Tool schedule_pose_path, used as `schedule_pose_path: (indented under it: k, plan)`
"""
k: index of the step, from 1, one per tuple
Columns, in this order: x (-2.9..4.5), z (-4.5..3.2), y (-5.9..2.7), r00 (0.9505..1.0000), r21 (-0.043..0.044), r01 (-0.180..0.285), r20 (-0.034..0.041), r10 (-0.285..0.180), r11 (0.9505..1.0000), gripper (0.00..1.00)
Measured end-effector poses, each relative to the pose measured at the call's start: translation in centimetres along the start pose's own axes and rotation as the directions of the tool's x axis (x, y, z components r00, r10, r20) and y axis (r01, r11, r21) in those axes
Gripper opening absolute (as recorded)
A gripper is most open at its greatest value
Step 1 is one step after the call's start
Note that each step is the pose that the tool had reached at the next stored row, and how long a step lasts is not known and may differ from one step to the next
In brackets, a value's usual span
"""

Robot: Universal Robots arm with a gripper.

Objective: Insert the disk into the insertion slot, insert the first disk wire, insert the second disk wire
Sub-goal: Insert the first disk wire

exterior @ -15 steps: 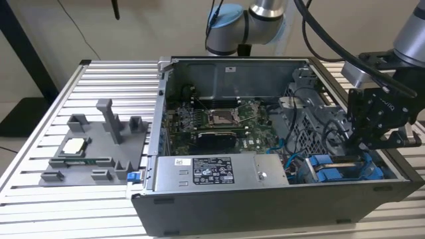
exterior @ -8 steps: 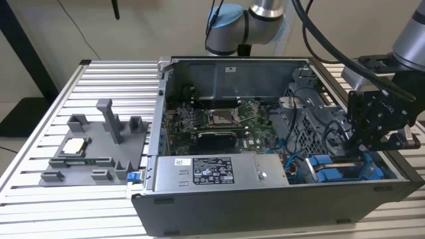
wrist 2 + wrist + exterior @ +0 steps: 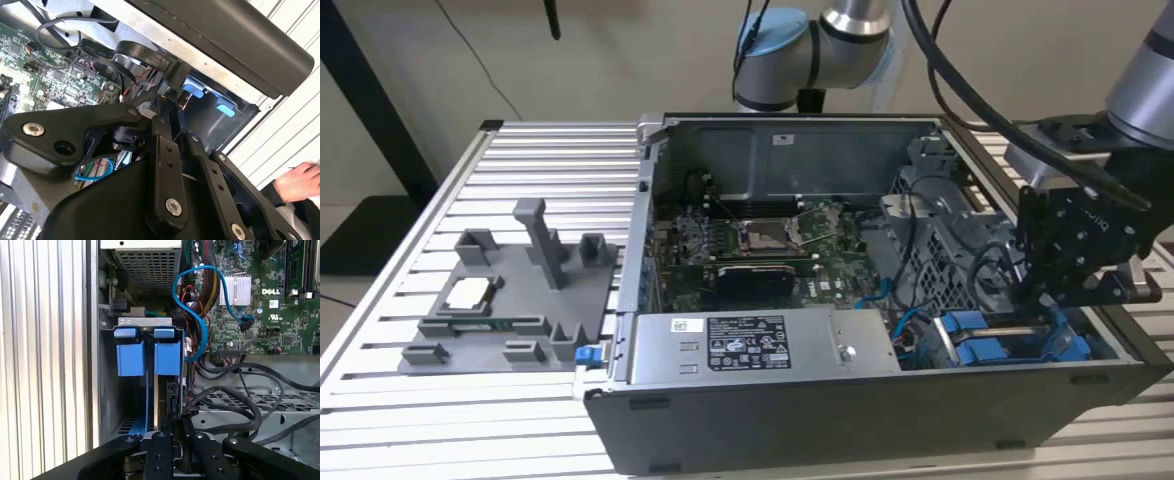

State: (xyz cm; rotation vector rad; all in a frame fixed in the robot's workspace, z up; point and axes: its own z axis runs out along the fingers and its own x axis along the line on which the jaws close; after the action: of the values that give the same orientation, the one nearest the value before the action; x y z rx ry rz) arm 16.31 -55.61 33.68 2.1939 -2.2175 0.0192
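Slats of the table [image 3: 520,150] carry a grey fixture tray [image 3: 507,300] at the exterior view's left; next comes the open computer case [image 3: 854,420], with the motherboard [image 3: 774,235] on its floor and a power supply [image 3: 747,345] along the near wall. At the right the disk [image 3: 974,338] sits in the insertion slot [image 3: 107,390] — its blue carrier tabs showing — and the pincer [image 3: 173,421] hangs just over it, near a looped blue cable [image 3: 200,320]; its fingers are nearly together.
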Motion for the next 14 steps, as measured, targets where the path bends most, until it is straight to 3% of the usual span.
schedule_pose_path:
  k: [7,8,14]
  plan:
    - [-0.01,0.40,-0.13,1.0000,0.0000,0.000,0.0003,0.000,1.0000,0.21]
    - [0.00,0.24,-0.14,1.0000,-0.0009,0.000,0.0004,0.000,1.0000,0.27]
    - [0.04,-1.85,-0.05,1.0000,-0.0027,0.000,0.0003,0.000,1.0000,0.27]
